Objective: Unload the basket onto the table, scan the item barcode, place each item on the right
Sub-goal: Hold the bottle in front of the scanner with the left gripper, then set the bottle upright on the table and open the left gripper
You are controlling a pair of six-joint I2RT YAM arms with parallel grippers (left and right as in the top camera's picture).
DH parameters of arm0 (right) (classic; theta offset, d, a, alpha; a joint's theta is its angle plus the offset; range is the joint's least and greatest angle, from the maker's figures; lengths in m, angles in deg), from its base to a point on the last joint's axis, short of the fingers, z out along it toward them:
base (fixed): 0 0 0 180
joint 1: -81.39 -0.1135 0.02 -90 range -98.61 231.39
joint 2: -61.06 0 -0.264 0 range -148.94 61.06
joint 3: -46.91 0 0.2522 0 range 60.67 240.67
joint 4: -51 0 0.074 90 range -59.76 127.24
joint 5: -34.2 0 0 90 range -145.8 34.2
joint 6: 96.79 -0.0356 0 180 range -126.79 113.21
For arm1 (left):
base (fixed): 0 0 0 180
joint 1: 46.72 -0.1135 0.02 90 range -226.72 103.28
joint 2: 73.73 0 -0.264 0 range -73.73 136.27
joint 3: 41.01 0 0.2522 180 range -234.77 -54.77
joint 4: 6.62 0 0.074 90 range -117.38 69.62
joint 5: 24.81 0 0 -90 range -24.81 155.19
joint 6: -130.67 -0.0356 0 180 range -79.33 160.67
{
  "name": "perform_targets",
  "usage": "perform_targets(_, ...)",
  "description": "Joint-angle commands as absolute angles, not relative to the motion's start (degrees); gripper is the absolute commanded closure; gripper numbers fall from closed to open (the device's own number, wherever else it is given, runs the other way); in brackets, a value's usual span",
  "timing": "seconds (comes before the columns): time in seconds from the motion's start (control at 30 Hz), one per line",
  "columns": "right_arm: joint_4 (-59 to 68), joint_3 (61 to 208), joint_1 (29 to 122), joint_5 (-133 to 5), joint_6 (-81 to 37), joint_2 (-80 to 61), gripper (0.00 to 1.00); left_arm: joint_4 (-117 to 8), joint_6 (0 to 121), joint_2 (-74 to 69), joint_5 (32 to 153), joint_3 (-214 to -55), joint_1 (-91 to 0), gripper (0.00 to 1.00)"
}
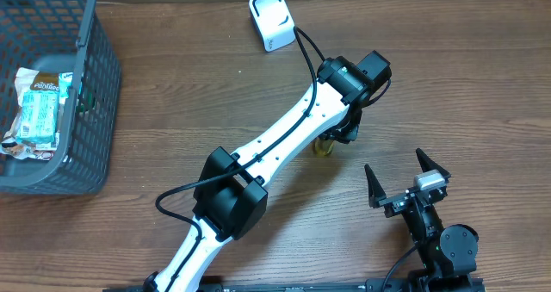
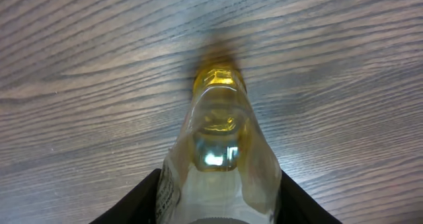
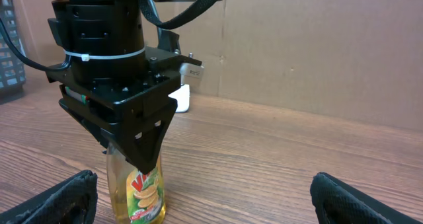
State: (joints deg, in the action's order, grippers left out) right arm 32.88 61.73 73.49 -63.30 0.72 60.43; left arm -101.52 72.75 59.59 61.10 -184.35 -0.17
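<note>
A clear bottle of yellow liquid (image 1: 323,146) with a green and red label stands upright on the wooden table, right of centre. My left gripper (image 1: 336,135) comes down on it from above. In the left wrist view its black fingers (image 2: 142,201) press both sides of the bottle (image 2: 218,145) near the cap, so it is shut on it. The right wrist view shows the bottle (image 3: 135,187) under the left arm's head. My right gripper (image 1: 393,160) sits nearer the table's front edge, open and empty, its pads (image 3: 66,197) wide apart. The label's barcode is not visible.
A white scanner stand (image 1: 271,21) sits at the back of the table, behind the bottle. A dark mesh basket (image 1: 96,85) at the far left holds snack packets (image 1: 39,111). A cardboard wall (image 3: 317,52) closes off the back.
</note>
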Motion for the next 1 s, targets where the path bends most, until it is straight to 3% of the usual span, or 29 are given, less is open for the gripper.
perform_targets(0.0,33.08,61.12,73.69,-63.41,0.76,60.87,0.00,-101.78,76.57,58.36,62.69,-185.16,0.57,0.58)
perform_targets(0.23,33.10,61.12,73.69,-63.39,0.78,60.87,0.00,-102.74,82.65,58.36,62.74,-185.16,0.57,0.54)
perform_targets(0.43,33.08,61.12,73.69,-63.39,0.78,60.87,0.00,-102.81,79.52,57.80,62.71,-185.79,0.33,0.24)
perform_targets(0.63,33.08,61.12,73.69,-63.39,0.76,60.87,0.00,-102.42,77.91,55.04,60.79,-189.94,0.11,0.00)
perform_targets(0.97,33.08,61.12,73.69,-63.39,0.78,60.87,0.00,-103.25,75.33,51.72,55.19,-201.14,-0.52,0.00)
